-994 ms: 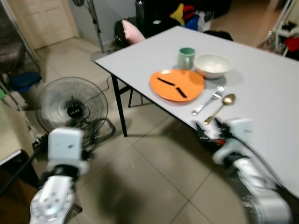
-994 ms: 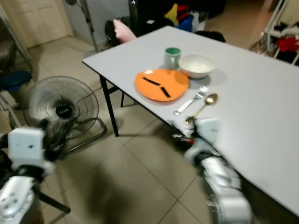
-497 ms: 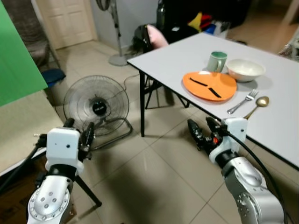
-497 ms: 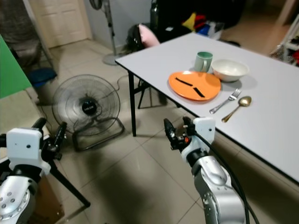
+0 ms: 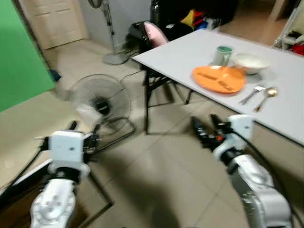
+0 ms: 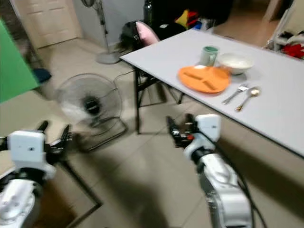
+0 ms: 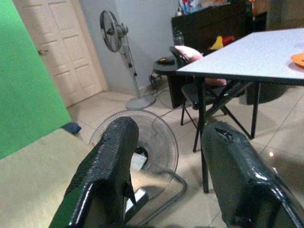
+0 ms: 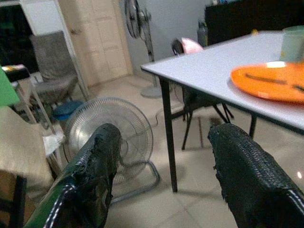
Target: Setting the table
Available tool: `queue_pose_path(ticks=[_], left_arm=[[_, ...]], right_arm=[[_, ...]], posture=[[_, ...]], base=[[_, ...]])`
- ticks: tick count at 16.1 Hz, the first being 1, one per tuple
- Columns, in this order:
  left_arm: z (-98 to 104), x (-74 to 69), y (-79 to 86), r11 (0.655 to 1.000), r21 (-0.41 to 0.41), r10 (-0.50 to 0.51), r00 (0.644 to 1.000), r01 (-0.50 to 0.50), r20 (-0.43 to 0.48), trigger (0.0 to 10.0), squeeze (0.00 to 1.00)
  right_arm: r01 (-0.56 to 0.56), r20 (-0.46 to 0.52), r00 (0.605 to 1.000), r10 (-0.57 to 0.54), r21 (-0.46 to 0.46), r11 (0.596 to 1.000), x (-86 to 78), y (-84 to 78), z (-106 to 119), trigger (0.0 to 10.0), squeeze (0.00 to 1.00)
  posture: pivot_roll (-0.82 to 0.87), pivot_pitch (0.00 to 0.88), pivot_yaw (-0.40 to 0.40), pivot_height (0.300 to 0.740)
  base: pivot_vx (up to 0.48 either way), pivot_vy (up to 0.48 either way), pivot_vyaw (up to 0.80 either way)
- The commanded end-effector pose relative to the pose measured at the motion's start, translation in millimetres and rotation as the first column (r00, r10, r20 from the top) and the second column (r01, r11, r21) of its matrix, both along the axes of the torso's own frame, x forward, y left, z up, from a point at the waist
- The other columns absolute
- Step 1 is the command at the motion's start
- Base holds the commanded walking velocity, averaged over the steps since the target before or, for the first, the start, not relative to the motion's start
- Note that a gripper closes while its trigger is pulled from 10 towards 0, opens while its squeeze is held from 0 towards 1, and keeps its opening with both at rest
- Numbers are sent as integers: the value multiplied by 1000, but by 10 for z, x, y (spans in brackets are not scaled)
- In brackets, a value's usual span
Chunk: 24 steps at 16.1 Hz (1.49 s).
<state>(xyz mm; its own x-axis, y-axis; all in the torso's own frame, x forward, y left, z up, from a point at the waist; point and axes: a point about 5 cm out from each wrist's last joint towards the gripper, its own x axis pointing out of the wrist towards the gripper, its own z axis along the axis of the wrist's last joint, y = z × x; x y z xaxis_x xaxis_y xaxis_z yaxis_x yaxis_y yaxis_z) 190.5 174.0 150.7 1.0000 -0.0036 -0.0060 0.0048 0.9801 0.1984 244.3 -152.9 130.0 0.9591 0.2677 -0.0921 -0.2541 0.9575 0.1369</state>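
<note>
An orange plate [image 5: 219,79] lies on the white table [image 5: 190,50] at the right, with two dark pieces on it. Behind it stand a green mug [image 5: 221,55] and a white bowl [image 5: 250,62]. A fork [image 5: 250,93] and a gold spoon [image 5: 265,96] lie to the plate's right. My right gripper [image 5: 205,129] hangs open and empty in front of the table's near edge, higher than its top. My left gripper [image 5: 81,137] is open and empty over the floor at the lower left. The right wrist view looks along the table edge at the plate [image 8: 270,81].
A floor fan [image 5: 99,102] stands on the tiles left of the table. A standing fan [image 5: 105,28] and a white door [image 5: 52,19] are at the back. A folding chair with a pink cushion [image 5: 154,33] is tucked at the table's far corner. A green surface [image 5: 21,57] is at the left.
The camera has backed off and shifted, so the table now sits farther up and right and is blurred. Both grippers stay open, held in front of me.
</note>
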Motion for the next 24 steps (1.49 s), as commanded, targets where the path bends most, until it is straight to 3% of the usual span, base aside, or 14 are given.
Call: queue_pose_path(ticks=[1,8,10,16,21,24], left_arm=[[9,-10,58,1000,20,23,1000,-23,0,10000,0],[13,-40,61,999,18,39,999,-39,2,10000,0],[16,-42,70,999,17,45,999,-45,3,10000,0],[41,-48,79,998,22,55,998,-55,13,10000,0],[153,-2,106,996,0,89,994,-89,62,10000,0],[196,8,124,996,7,87,993,-88,83,10000,0]], right_arm=[[-23,-3,1000,23,16,1000,13,60,11,10000,0],[-60,-13,998,61,20,998,54,108,17,10000,0],[-127,-5,992,127,-14,992,47,170,32,10000,0],[-196,1,981,196,17,981,49,256,52,10000,0],[-189,-15,982,190,39,981,106,239,60,10000,0],[-251,-6,968,252,39,967,111,330,107,10000,0]], posture=[[-50,0,55,740],[-39,0,38,740],[-35,0,35,740],[-27,0,33,740],[-17,0,23,740],[-17,0,23,740]], base=[[0,315,0],[0,317,0],[0,311,0],[0,313,800],[0,0,751],[0,0,183]])
